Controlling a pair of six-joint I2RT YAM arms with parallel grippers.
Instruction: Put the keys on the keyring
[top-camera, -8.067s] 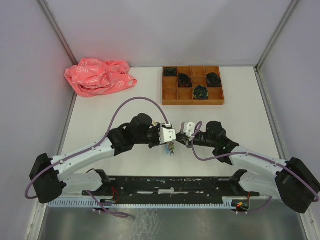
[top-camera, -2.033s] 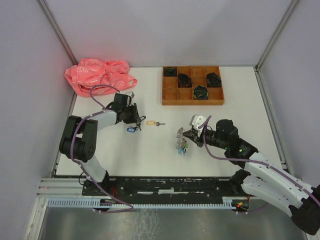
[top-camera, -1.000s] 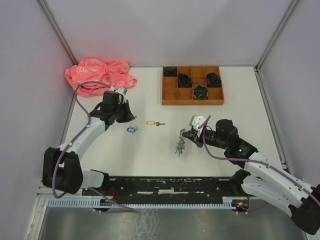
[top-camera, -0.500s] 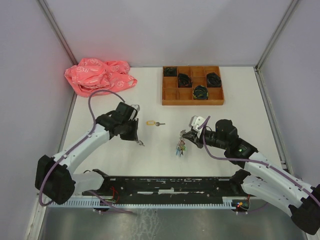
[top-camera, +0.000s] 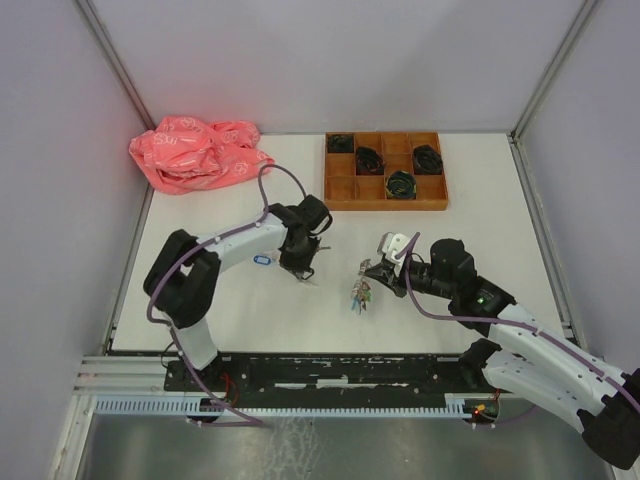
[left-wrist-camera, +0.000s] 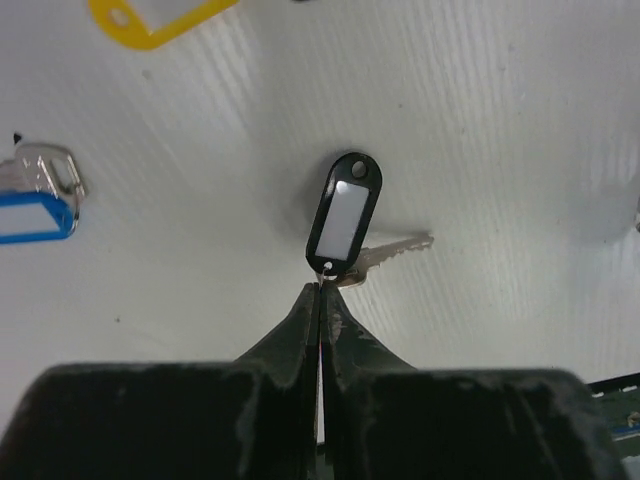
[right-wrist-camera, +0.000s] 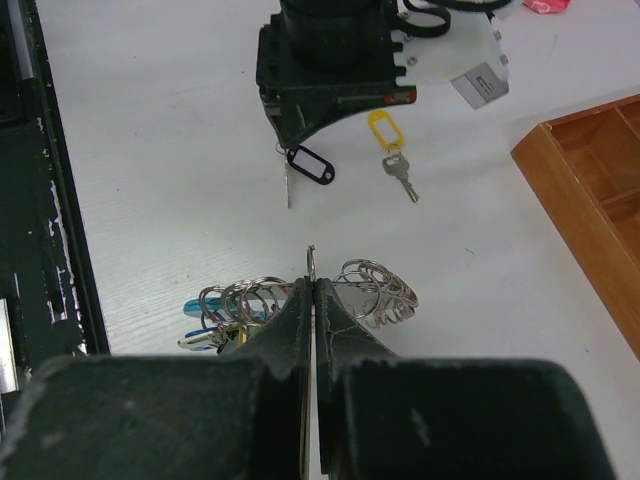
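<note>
Black-tagged silver key (left-wrist-camera: 345, 215) dangles from the left gripper (left-wrist-camera: 318, 290), its jaws clamped tight on the tag's thin loop, near the bunched silvery keyring (right-wrist-camera: 372, 290) pinched in the fully closed right gripper (right-wrist-camera: 313, 280) over the white table (top-camera: 480, 230). Such a slight pinch could let the key swing or slip free during threading.

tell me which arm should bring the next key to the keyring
Left: the left gripper is shut on the black-tagged key, while the right gripper is occupied pinching the keyring.
</note>
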